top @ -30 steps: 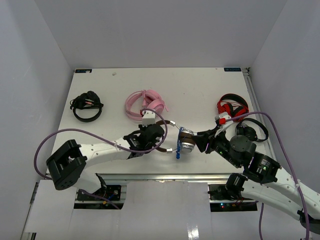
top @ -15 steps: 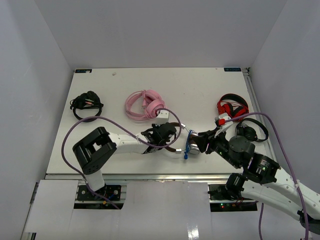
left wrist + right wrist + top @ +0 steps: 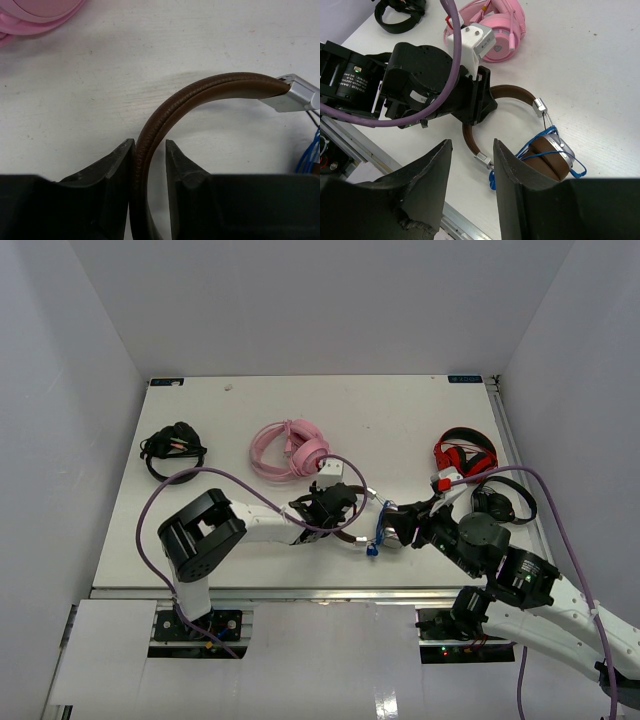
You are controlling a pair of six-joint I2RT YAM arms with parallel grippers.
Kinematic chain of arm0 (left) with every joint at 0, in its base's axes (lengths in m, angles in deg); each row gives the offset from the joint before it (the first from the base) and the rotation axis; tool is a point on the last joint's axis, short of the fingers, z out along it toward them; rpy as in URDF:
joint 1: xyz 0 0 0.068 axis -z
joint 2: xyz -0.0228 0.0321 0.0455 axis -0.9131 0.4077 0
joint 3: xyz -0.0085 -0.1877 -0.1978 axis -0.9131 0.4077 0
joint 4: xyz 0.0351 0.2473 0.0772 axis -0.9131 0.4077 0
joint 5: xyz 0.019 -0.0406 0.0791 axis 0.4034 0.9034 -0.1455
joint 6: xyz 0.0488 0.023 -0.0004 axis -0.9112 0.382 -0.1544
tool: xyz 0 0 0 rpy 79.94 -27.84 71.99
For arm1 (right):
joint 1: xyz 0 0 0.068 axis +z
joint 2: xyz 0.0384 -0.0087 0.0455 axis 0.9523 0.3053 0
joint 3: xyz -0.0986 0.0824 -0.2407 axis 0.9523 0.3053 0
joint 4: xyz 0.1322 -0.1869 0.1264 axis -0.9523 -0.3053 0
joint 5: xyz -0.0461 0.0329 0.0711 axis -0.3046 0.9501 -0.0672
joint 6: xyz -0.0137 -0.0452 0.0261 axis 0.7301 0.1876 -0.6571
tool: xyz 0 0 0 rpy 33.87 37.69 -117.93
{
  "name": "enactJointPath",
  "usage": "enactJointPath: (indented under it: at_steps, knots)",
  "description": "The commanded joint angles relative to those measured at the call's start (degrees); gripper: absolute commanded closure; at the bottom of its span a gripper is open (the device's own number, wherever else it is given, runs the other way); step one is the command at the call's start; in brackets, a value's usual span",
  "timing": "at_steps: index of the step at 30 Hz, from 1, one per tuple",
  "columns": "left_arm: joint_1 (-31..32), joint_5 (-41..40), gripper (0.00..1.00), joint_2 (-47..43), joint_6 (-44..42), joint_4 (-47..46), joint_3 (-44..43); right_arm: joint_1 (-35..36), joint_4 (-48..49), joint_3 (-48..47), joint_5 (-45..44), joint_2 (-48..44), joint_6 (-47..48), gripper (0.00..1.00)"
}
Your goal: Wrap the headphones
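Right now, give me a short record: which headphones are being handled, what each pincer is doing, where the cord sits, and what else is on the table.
handled item: brown-banded over-ear headphones with silver-grey cups, lying on the white table
left pincer: fingers on either side of the brown headband; clamped or loose cannot be told
right pincer: open, over the headphones, holding nothing
cord: thin blue cord looped around the ear cups
others: pink headphones, red-and-black headphones, black headset on the left, black headset on the right
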Motion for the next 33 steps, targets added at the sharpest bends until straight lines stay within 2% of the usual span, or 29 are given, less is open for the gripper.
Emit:
enactJointPath:
  at_steps: [1, 6, 11, 12, 15, 16, 23, 25, 27, 33]
  knots:
    - [-0.5, 0.7, 0.52, -0.6, 0.6, -1.4, -2.3, 0.4, 0.9, 0.1, -1.3, -0.4, 1.0, 0.54]
    - [-0.5, 0.1, 0.45, -0.8, 0.7, -0.3, -2.5, 0.3, 0.9, 0.1, -1.3, -0.6, 0.9, 0.54]
    - [-0.5, -0.5, 0.32, -2.8, 0.9, 1.3, -2.2, 0.3, 0.9, -0.2, -1.2, 0.0, 1.0, 0.54]
    - [-0.5, -0.5, 0.29, -4.0, 0.9, 1.7, -2.2, 0.3, 1.0, -0.4, -1.2, 0.2, 0.9, 0.54]
    - [-0.5, 0.0, 0.07, -7.2, 0.7, 3.4, -2.5, 0.3, 0.9, -1.0, -0.6, 0.6, 0.8, 0.54]
    - [-0.5, 0.6, 0.03, -8.1, 0.5, 4.1, -2.5, 0.3, 0.9, -1.2, -0.5, 0.6, 0.8, 0.54]
    - [-0.5, 1.2, 0.02, -17.1, -0.8, 9.5, -1.6, 0.3, 0.7, -2.1, 0.1, 1.0, 0.4, 0.53]
    - [-0.4, 1.7, 0.02, -22.3, -2.5, 11.3, -0.8, 0.4, 0.0, -2.7, 0.1, 1.9, 0.2, 0.51]
    - [-0.2, 4.5, 0.02, -28.5, -5.0, 11.9, 1.4, 0.3, -1.2, -3.0, -0.3, 3.4, -0.2, 0.43]
    - [0.1, 11.4, 0.02, -48.5, -6.7, 13.9, 9.4, 0.2, -2.2, -2.0, -0.5, 3.7, -1.5, 0.07]
